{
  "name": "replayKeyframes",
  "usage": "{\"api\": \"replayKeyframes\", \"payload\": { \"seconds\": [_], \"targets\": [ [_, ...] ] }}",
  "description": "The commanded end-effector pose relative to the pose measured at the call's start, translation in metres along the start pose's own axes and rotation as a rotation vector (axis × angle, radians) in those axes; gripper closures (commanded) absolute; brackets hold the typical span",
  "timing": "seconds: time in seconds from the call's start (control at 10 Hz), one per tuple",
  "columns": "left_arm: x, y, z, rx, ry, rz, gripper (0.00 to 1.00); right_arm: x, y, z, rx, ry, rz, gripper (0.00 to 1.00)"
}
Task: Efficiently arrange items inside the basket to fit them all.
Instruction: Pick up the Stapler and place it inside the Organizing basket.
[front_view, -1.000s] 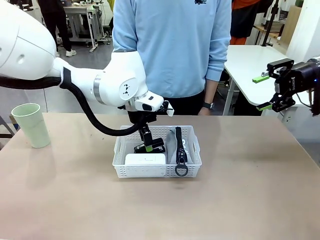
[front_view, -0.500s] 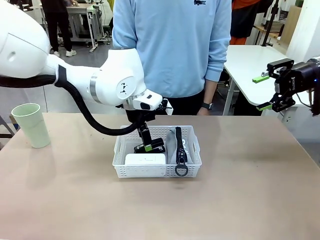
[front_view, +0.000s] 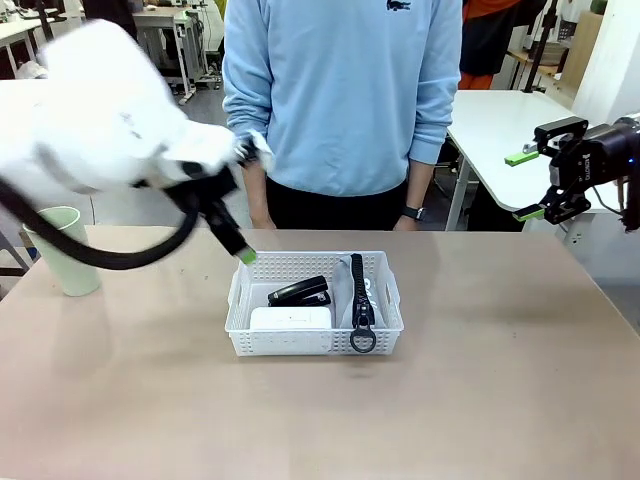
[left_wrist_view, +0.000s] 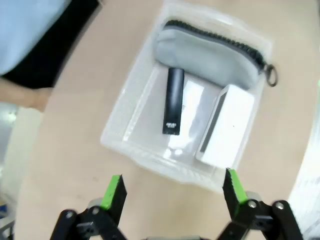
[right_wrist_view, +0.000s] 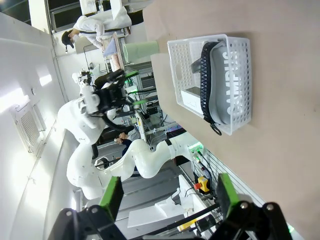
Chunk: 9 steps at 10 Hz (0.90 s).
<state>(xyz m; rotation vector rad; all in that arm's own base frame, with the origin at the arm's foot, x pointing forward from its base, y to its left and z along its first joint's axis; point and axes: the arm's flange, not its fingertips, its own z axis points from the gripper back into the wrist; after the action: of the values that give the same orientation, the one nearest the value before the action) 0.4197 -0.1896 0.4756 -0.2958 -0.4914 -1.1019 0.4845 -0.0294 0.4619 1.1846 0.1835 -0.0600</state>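
Note:
The white lattice basket (front_view: 300, 344) stands mid-table. Inside it, the white box (front_view: 290, 318) lies at the front left and the black stapler (front_view: 300, 292) behind it. The grey pouch (front_view: 358, 300) stands on edge at the right with its black strap over the front rim. My left gripper (front_view: 241, 250) hangs open and empty above the basket's back left corner, blurred by motion. From the left wrist, the open left gripper (left_wrist_view: 174, 190) looks down on the basket (left_wrist_view: 114, 141), stapler (left_wrist_view: 173, 100), box (left_wrist_view: 227, 125) and pouch (left_wrist_view: 210, 55). The pale green cup (front_view: 62, 250) stands far left. My right gripper (front_view: 530, 185) is open, high at the right.
A person in a light blue sweatshirt (front_view: 340, 90) stands at the far edge behind the basket, hands down. A white side table (front_view: 500, 120) is at the back right. The right wrist view shows the basket (right_wrist_view: 240, 60) and cup (right_wrist_view: 141, 51) from afar.
My left gripper opened, let go of the stapler in the basket, then rose and swung left out of the basket. The right arm has not moved.

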Motion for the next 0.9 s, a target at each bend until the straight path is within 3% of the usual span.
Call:
{"api": "replayKeyframes", "payload": {
  "seconds": [0.0,0.2,0.4,0.5,0.8],
  "targets": [
    [-0.064,0.021,0.051,-0.084,-0.095,0.085,0.00,-0.001,0.002,0.001,-0.011,0.007,0.005,0.00],
    [-0.140,0.064,0.088,-0.213,-0.186,0.317,0.00,-0.001,0.002,0.001,-0.011,0.007,0.005,0.00],
    [-0.225,0.089,0.113,-0.470,-0.277,0.321,0.00,-0.001,0.002,0.001,-0.011,0.007,0.005,0.00],
    [-0.272,0.095,0.124,-0.519,-0.356,0.394,0.00,-0.001,0.002,0.001,-0.011,0.007,0.005,0.00],
    [-0.369,0.087,0.131,-0.630,-0.545,0.443,0.00,-0.001,0.002,0.001,-0.011,0.007,0.005,0.00]
  ]
}}
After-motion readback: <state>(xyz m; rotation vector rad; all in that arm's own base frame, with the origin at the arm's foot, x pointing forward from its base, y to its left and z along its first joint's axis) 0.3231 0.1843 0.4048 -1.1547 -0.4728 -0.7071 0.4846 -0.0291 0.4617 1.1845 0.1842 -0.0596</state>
